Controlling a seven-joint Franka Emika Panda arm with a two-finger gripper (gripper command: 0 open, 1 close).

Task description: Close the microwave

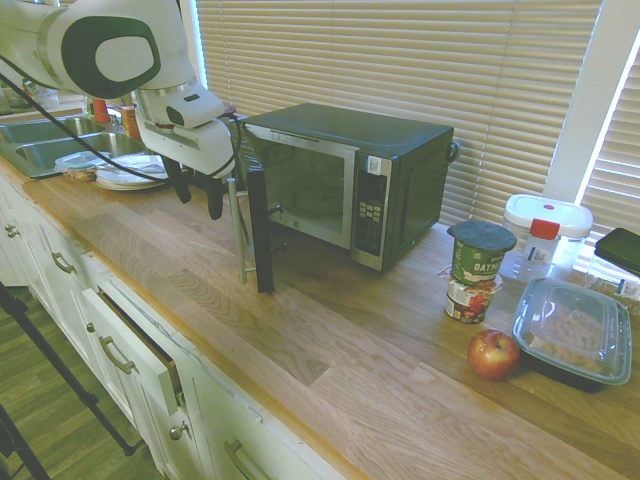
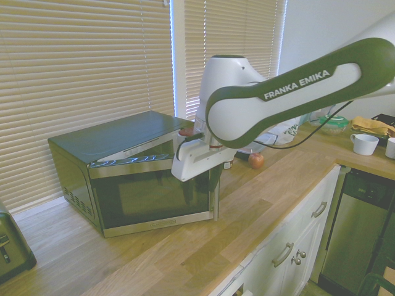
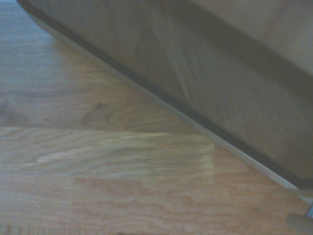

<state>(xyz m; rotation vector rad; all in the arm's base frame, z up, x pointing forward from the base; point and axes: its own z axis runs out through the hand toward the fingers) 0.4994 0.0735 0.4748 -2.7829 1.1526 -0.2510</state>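
Microwave sits on the wooden bench, its back toward the window blinds. Its door stands swung out, nearly edge-on to the first exterior camera, with the silver bar handle at its free edge. In the second exterior view the door fills the front of the oven and hangs at an angle to the body, a gap showing along the top.

Tool hangs just beside the door's outer face, near the handle; two dark fingers point down with a wide gap between them, and nothing is held between them. Whether a finger touches the door or handle cannot be told. In the second exterior view the tool shows below the arm. The wrist view shows, blurred, the door's lower edge slanting over the bench grain.

Further along the bench from the microwave stand a green cup on a can, a red apple, a dark lidded tray and a clear box with a white lid. Behind the arm lie plates and a sink. A drawer under the bench front hangs slightly open. A toaster stands at the left side of the microwave in the second exterior view.
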